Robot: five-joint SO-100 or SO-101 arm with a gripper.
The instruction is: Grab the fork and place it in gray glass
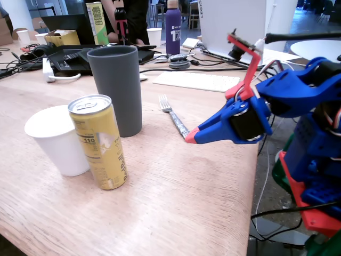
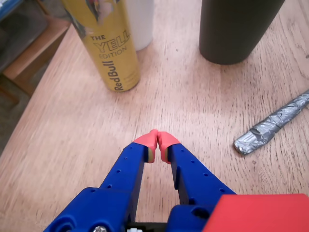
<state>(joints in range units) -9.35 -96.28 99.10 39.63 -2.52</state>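
The fork (image 1: pixel 174 116) lies flat on the wooden table, tines pointing away, its foil-wrapped handle toward me. In the wrist view only the handle end (image 2: pixel 273 124) shows at the right. The gray glass (image 1: pixel 116 88) stands upright just left of the fork; its base shows at the top of the wrist view (image 2: pixel 236 29). My blue gripper (image 1: pixel 191 137) with red tips is shut and empty, hovering just right of the handle's near end. In the wrist view the gripper (image 2: pixel 158 139) has its tips pressed together, left of the handle.
A yellow drink can (image 1: pixel 99 141) and a white paper cup (image 1: pixel 56 140) stand left of the glass, near the front. A keyboard (image 1: pixel 196 80), laptop, purple bottle (image 1: pixel 172 28) and cables sit at the back. The table's right edge (image 1: pixel 254 176) is close to the arm base.
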